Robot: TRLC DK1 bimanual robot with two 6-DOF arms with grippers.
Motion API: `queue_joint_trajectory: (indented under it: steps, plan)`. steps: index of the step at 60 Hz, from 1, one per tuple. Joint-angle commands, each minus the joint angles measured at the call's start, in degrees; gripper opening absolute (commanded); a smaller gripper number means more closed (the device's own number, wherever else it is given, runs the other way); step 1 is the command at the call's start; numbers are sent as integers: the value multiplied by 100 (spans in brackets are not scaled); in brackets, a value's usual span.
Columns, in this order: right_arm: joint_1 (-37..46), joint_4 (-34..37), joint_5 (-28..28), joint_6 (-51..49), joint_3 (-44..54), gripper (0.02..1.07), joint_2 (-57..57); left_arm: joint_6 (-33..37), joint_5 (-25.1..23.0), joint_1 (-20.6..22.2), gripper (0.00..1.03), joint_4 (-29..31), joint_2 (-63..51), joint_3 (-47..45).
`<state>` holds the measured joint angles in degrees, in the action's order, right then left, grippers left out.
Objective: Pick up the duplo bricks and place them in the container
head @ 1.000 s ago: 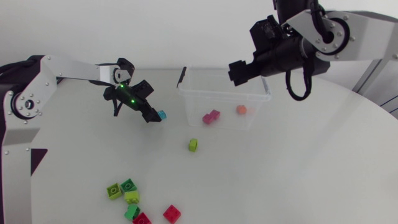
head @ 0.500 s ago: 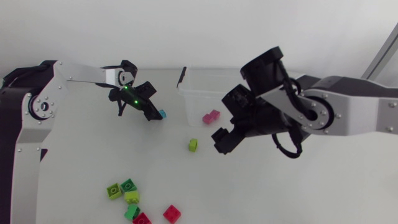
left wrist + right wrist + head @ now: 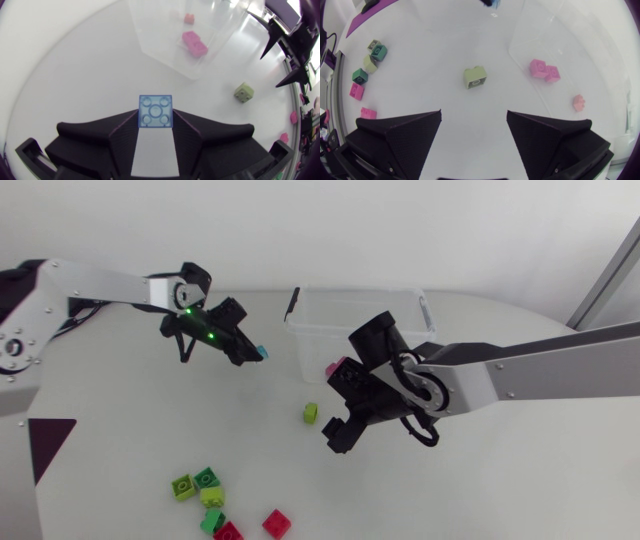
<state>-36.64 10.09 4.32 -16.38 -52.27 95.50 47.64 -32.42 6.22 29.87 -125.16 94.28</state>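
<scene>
blue brick (image 3: 155,111) sat pinched between the left end effector's (image 3: 243,352) fingers, near the clear container (image 3: 303,340) holding a pink brick (image 3: 544,70). the right end effector (image 3: 474,116) hung wide open and empty over the desk (image 3: 500,480), a lime brick (image 3: 475,77) just ahead.

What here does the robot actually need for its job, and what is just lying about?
For the job: container; blue brick in the left jaws; pink brick and orange-pink brick inside it; lone lime brick; cluster of green and red bricks.
Not part of it: just the table.
</scene>
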Motion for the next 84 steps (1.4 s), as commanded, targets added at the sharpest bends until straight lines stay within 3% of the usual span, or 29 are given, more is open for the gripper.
queue_joint_trajectory:
  steps: [1,20,39,41,45,47,49,54,66,84]
  plan:
    - [43,-95,8,-155,-82,97,223,-44,-194,29,23,-42,818,-147]
    - [78,-341,140,-462,-231,96,636,-940,-493,626,23,-51,1706,293]
    - [175,-341,210,-506,-169,97,671,-1318,-475,1329,24,-130,897,1145]
    - [193,-341,210,-515,-143,96,645,-1345,-467,1338,29,-130,801,1251]
    - [210,-385,219,-542,-73,96,610,-1441,-458,1338,48,-130,563,1488]
    - [219,-411,219,-559,-46,97,601,-1459,-431,1338,60,-130,484,1567]
    - [228,-411,228,-577,-38,96,601,-1477,-396,1329,80,-130,387,1655]
    - [237,-455,280,-603,-55,97,601,-1477,-361,1303,95,-113,379,1637]
    - [166,-429,368,-717,-249,96,680,-1433,-361,1013,98,-95,1020,1093]
    - [228,-332,500,-1051,-873,96,1207,-1081,-361,257,98,-34,2295,-235]
